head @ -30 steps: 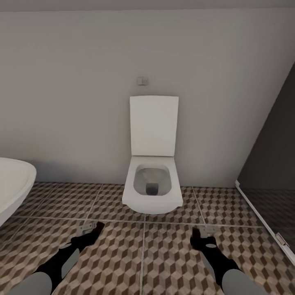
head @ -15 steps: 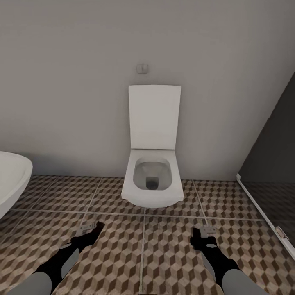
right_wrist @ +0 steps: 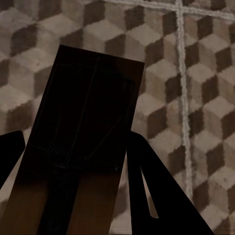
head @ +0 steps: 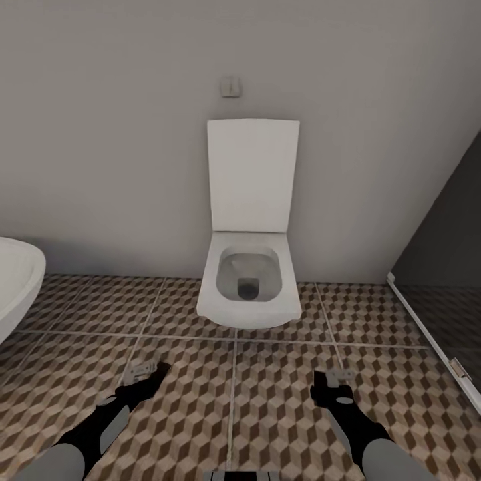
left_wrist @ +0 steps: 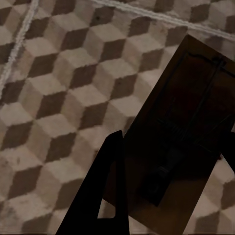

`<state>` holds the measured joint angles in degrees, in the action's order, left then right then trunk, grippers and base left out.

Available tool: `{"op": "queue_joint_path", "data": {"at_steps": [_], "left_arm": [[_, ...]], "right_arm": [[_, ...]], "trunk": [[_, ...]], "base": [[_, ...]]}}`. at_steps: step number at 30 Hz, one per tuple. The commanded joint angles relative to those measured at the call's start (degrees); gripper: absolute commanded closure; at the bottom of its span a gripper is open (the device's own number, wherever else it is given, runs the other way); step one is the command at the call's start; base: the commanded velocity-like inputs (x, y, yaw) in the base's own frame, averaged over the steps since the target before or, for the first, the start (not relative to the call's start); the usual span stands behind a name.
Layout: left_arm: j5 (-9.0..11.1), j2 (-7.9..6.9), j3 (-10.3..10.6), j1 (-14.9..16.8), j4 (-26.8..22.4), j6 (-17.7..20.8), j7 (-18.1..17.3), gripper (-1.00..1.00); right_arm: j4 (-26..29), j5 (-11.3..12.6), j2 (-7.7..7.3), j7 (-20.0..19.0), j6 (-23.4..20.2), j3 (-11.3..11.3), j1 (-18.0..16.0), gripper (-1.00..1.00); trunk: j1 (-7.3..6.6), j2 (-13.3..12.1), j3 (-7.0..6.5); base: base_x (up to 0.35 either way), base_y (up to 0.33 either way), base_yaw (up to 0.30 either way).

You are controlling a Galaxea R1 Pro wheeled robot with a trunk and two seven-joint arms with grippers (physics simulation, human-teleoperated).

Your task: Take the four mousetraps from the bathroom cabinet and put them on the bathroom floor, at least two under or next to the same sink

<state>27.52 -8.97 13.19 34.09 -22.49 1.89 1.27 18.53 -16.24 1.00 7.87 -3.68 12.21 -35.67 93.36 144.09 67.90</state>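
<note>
Left gripper [head: 148, 371]: your fingers [left_wrist: 105, 186] pinch a mousetrap [left_wrist: 183, 132] by one end, held over the bathroom floor [head: 280, 414].
Right gripper [head: 332, 379]: fingers [right_wrist: 147, 186] clamp the second mousetrap [right_wrist: 85, 142] at its near end.
Surroundings: toilet [head: 248, 280] straight ahead against the wall; white sink [head: 17, 284] at your left; dark glass panel [head: 447, 267] at your right.
Handling: likely light, stiff wooden slabs. Grip the bare wood edges, keep clear of the wire spring parts, set down flat.
Placement: sink partly visible at your left, so you judge position before letting go.
</note>
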Motion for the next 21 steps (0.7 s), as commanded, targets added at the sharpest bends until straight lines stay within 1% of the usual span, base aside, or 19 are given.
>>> {"op": "queue_joint_path", "data": {"at_steps": [1,4,21], "left_arm": [[0.52,-0.07,0.37,0.01,-0.10,0.17,0.13,1.00],[0.52,-0.08,0.37,0.01,-0.10,0.12,0.13,1.00],[0.52,-0.12,0.44,0.01,-1.00,-0.22,0.05,1.00]], "right_arm": [[0.23,-0.46,0.05,0.04,-0.35,0.27,-0.01,1.00],[0.53,-0.46,0.09,0.04,-0.36,0.27,-0.01,1.00],[0.81,-0.45,0.15,0.04,-0.32,0.27,-0.01,1.00]], "trunk": [[0.01,0.03,0.27],[0.09,0.07,0.94],[0.09,0.07,0.94]], "base": [[0.000,0.000,0.000],[0.000,0.000,0.000],[0.000,0.000,0.000]]}}
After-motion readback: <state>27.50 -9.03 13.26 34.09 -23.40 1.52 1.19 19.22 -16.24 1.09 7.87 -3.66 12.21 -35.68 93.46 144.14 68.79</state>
